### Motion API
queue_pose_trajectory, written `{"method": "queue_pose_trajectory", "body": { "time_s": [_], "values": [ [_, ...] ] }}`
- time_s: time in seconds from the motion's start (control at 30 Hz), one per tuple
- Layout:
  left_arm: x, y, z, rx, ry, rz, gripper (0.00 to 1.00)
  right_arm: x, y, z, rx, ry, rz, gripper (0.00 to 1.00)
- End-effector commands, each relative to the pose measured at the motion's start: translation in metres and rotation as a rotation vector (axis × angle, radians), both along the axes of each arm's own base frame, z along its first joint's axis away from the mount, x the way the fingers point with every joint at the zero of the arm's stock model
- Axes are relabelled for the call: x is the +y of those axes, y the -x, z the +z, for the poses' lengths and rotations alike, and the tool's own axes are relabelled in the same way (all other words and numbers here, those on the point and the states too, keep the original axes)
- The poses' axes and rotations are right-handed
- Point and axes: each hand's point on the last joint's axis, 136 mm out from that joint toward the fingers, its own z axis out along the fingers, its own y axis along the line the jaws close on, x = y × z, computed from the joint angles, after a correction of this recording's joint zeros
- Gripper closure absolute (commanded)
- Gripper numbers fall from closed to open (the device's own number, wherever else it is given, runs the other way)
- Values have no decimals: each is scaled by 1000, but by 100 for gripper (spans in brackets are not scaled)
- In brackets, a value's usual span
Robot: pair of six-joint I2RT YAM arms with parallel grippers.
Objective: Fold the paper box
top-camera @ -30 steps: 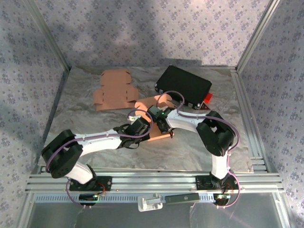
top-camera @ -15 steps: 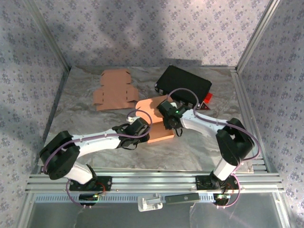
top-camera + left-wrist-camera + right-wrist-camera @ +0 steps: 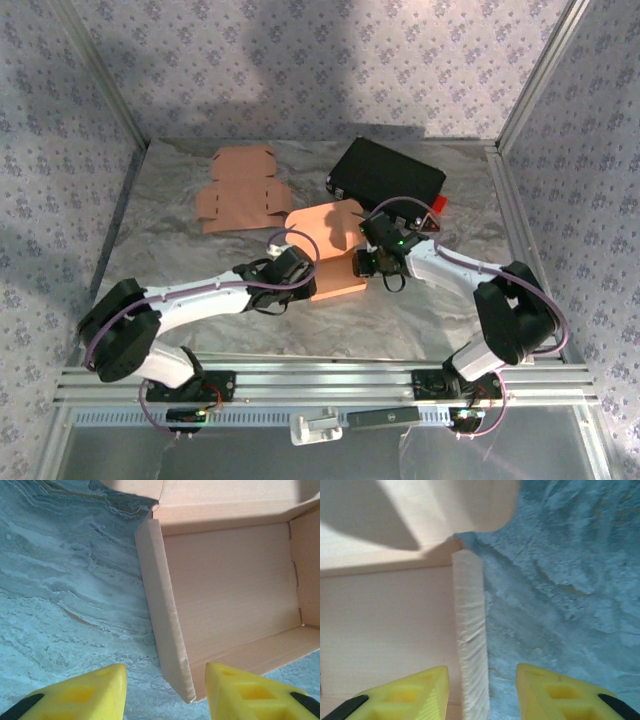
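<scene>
- The half-folded tan paper box [image 3: 335, 282] is showing matt, faintly ribbed cardboard, with a fibrous cut edge.
- The silvery marbled table sheet [image 3: 170, 260] is looking crinkled, with a dull sheen.
- The yellow wedge-shaped fingers [image 3: 85, 695] are looking like smooth, matt plastic.
- The grey frame rails [image 3: 320, 378] are gleaming like brushed metal.

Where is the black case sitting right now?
In the top view the black case lies toward the far right of the table, just behind the half-folded box and right of the flat cardboard blank.
</scene>
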Motion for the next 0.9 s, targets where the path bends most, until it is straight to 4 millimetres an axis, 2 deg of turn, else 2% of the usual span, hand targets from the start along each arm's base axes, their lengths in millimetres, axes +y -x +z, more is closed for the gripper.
{"method": "queue_pose_trajectory", "body": {
  "time_s": [0.0, 0.1, 0.27, 0.4, 0.67, 0.87],
  "values": [
    [-10, -4, 3, 4, 13, -18, 56, -1, 1, -10, 2, 76, 15, 59],
    [-11, -4, -1, 12, 5, -21, 57, -4, 0, -16, 6, 139, 6, 61],
    [-11, -4, -6, 19, -1, -21, 59, -6, 0, -26, 5, 242, 12, 70],
    [-12, -4, -9, 23, -4, -24, 60, -5, 0, -32, 2, 328, 18, 78],
    [-10, -5, -5, 11, -7, -25, 60, -17, 3, -37, 5, 496, -20, 100],
    [-9, -6, 6, -7, -4, -22, 56, -12, 5, -34, 3, 483, -32, 100]
  ]
}}
